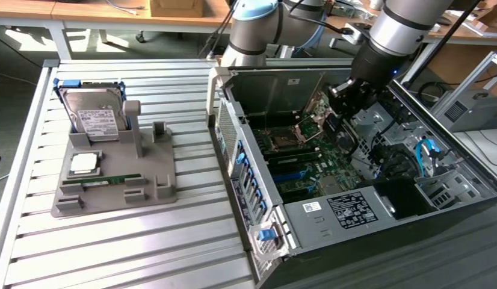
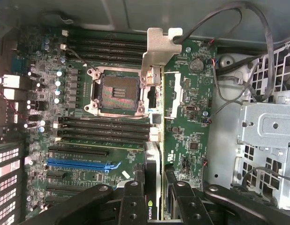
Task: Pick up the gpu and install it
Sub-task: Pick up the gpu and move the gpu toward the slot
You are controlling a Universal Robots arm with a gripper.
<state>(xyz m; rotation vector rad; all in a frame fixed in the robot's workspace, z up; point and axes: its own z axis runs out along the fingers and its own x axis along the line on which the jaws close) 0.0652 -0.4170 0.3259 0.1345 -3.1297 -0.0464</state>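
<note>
Over the motherboard (image 2: pixel 192 117), gripper (image 2: pixel 154 190) clamped on the gpu (image 2: pixel 159 49), mid-install; seating it likely needs square alignment.

Table (image 1: pixel 112 241): ribbed silvery metal slats, looking brushed and shining dully.
Parts holder (image 1: pixel 156 180): grey plastic, looking matt and faintly grainy.
Hard drive (image 1: pixel 94 117): bare silver metal carrying a white paper label — a blue plastic frame is edging it.
Computer case (image 1: pixel 226 126): grey sheet metal, looking smooth, with perforated panels.
Motherboard (image 2: pixel 192 117): green lacquered board, glinting slightly; black and blue plastic slots are looking glossy on it.
gpu (image 2: pixel 156 47): bracket in silvery metal — looking smooth and satin.
Gripper fingers (image 2: pixel 132 201): black, looking matt and hard.
Cables (image 2: pixel 257 28): black sheathing, appearing smooth and rubbery.
Arm (image 1: pixel 401 24): silver-grey shell, gleaming softly.
</note>
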